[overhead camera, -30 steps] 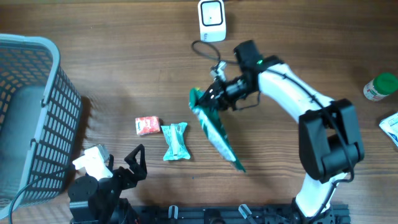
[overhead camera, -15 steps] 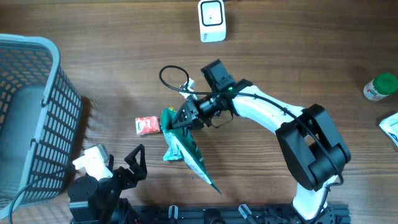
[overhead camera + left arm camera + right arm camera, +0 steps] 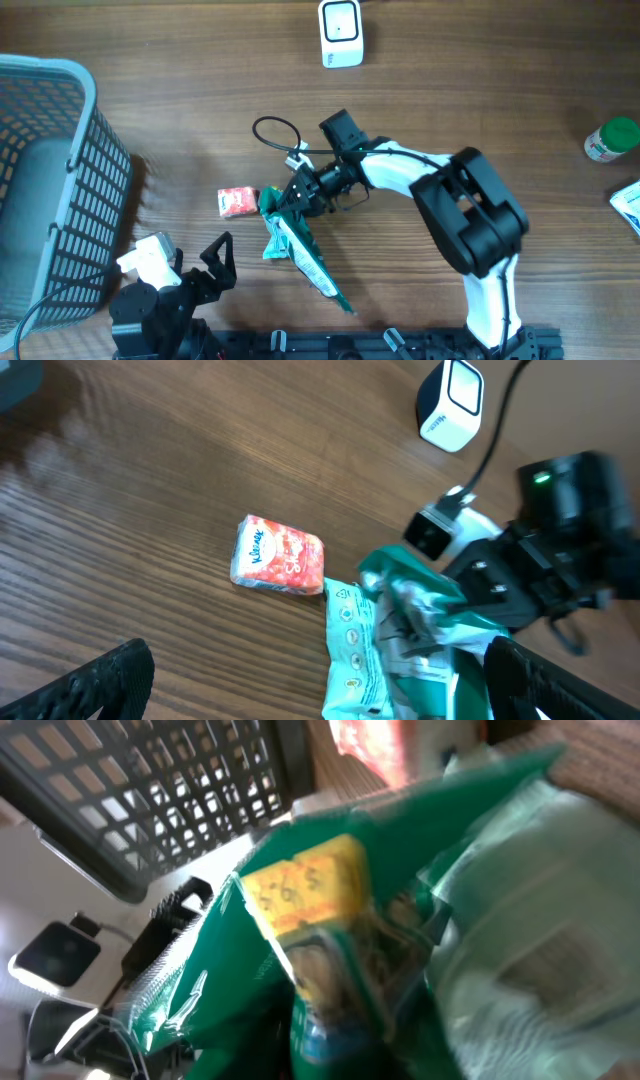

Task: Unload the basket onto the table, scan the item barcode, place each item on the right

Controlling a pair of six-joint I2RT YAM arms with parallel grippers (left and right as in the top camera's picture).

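A long green snack bag [image 3: 308, 258] lies slanted across a pale teal packet [image 3: 273, 238] left of the table's middle. My right gripper [image 3: 291, 198] is at the bag's upper end. In the right wrist view the green bag [image 3: 200, 980], with its yellow label [image 3: 305, 885], fills the frame and hides the fingers. The white scanner [image 3: 340, 33] stands at the back, well apart from the bag. My left gripper [image 3: 205, 262] rests open near the front edge, and in its own view the left gripper [image 3: 330, 695] has the red tissue pack, the teal packet [image 3: 352, 650] and the green bag below it.
A small red tissue pack [image 3: 237, 202] lies beside the bag's upper end. A grey mesh basket [image 3: 60, 190] stands at the left. A green-capped bottle [image 3: 612, 140] and a white packet [image 3: 628, 205] sit at the far right. A black cable [image 3: 272, 128] loops behind the right gripper.
My right arm has swung left and toward the front with the green bag, bringing it from mid-table down onto the teal packet. The left arm has not moved.
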